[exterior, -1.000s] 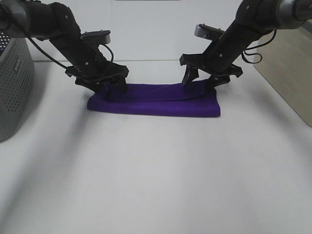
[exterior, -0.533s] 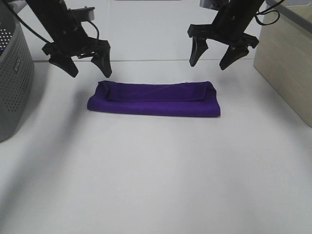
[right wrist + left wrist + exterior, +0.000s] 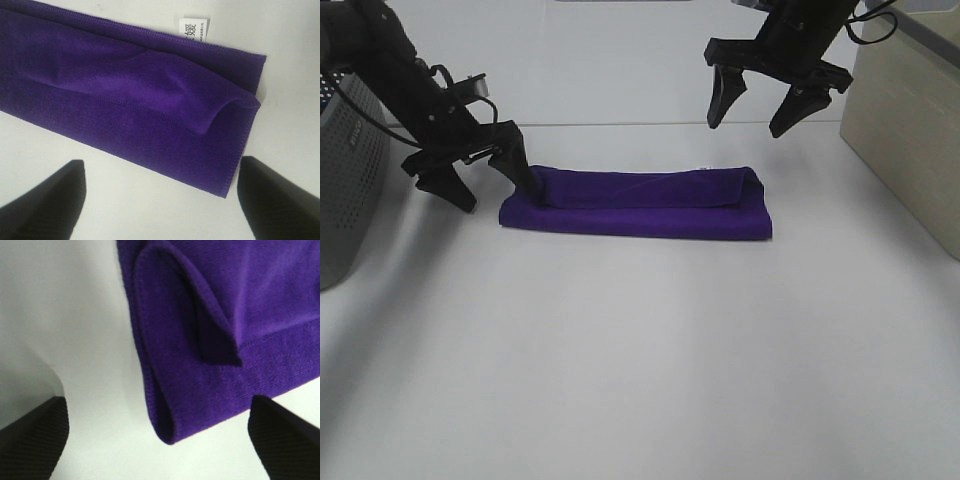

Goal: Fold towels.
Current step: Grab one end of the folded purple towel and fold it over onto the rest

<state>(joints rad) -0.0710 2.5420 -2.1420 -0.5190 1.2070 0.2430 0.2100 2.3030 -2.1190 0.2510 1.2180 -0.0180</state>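
Note:
The deep purple towel (image 3: 640,202) lies folded into a long narrow strip on the white table. Its small white tag (image 3: 193,29) shows on the far edge near the right end. My left gripper (image 3: 485,180) is open and empty, low at the towel's left end, with one finger (image 3: 513,163) over that end's corner. The left wrist view shows the towel's folded left end (image 3: 210,340) between the fingertips (image 3: 285,432). My right gripper (image 3: 760,105) is open and empty, raised well above the towel's right end (image 3: 150,100).
A grey perforated basket (image 3: 345,170) stands at the left edge. A beige box (image 3: 910,130) stands at the right edge. The white table (image 3: 640,350) stretches in front of the towel.
Both grippers let go of the towel and rose. My left gripper then came down and to the left, to the towel's left end. The right gripper has stayed raised.

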